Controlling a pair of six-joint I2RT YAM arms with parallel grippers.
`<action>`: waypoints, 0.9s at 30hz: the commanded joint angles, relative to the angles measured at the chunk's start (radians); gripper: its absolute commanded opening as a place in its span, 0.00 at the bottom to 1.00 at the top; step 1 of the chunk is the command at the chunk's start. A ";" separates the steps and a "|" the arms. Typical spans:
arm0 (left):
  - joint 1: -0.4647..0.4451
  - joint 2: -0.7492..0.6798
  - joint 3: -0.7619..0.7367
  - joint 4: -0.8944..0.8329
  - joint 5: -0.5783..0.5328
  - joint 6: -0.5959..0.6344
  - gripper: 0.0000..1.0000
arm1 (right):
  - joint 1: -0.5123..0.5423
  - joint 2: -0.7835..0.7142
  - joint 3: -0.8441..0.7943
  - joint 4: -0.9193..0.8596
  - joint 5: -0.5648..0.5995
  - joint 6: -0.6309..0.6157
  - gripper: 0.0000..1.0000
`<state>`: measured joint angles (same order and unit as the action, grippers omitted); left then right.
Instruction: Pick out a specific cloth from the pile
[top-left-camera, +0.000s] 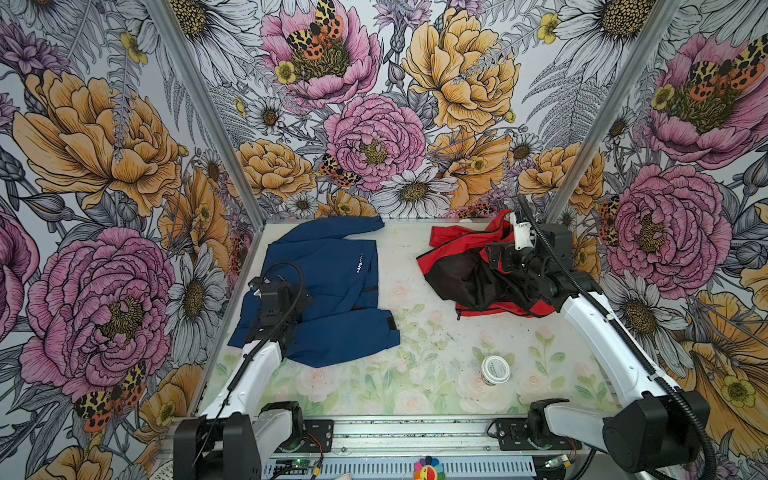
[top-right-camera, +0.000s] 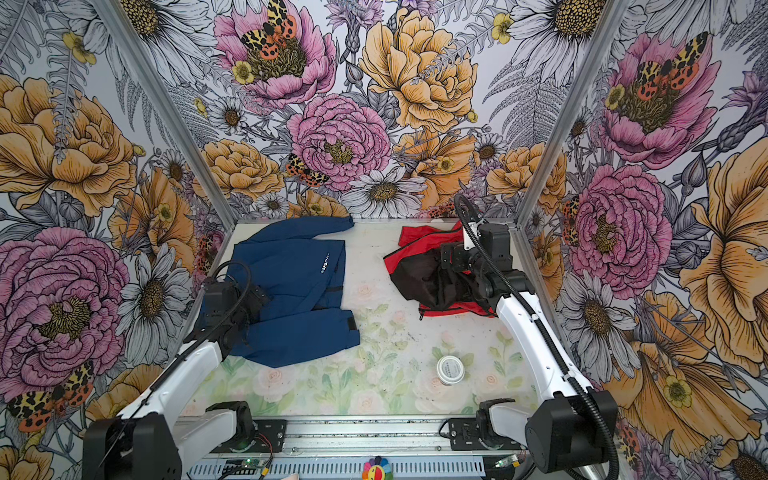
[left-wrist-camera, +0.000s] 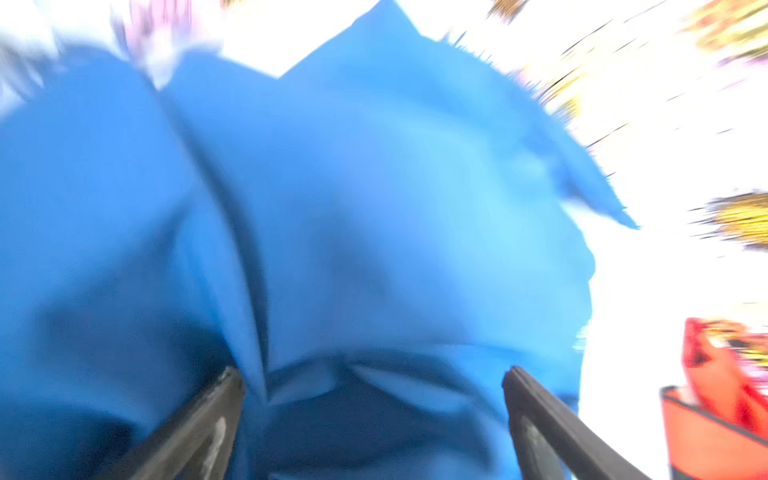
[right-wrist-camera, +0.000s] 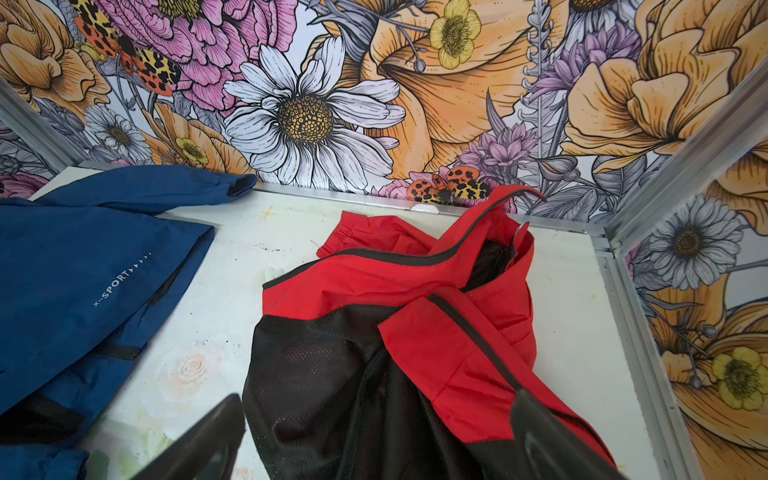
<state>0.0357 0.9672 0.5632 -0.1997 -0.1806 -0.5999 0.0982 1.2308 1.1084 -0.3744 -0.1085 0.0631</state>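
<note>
Red nylon over black mesh lining: the red windbreaker lies crumpled at the far right of the table, near the back corner, dark zipper showing. My right claw hangs over the mesh lining, jaws spread wide, nothing pinched between them; whether a fingertip touches the cloth I cannot tell. My left claw is spread just as wide above the navy blue jacket, gripping nothing; that wrist view is blurred, so contact is unclear there too. Navy jacket lies on the far left, white "X-SPORT" lettering on its chest; bare table separates the two jackets. Table surface pale, printed with faint roses and leaves, flecked with dark specks. White-lidded jar sits near the front right, apart from both jackets. Walls on three sides carry large floral wallpaper with moths, joined by aluminium posts.
</note>
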 joint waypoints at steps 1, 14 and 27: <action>-0.036 -0.149 0.063 -0.080 -0.128 0.109 0.99 | -0.019 0.011 -0.031 0.058 -0.020 0.034 0.99; -0.118 -0.345 -0.095 0.204 -0.316 0.335 0.99 | -0.144 -0.024 -0.336 0.452 0.049 0.167 1.00; -0.160 -0.136 -0.360 0.771 -0.365 0.484 0.98 | -0.217 0.057 -0.581 0.807 0.165 0.162 0.99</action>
<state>-0.1207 0.7940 0.2398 0.3637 -0.5182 -0.1761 -0.1127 1.2533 0.5545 0.2924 0.0193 0.2420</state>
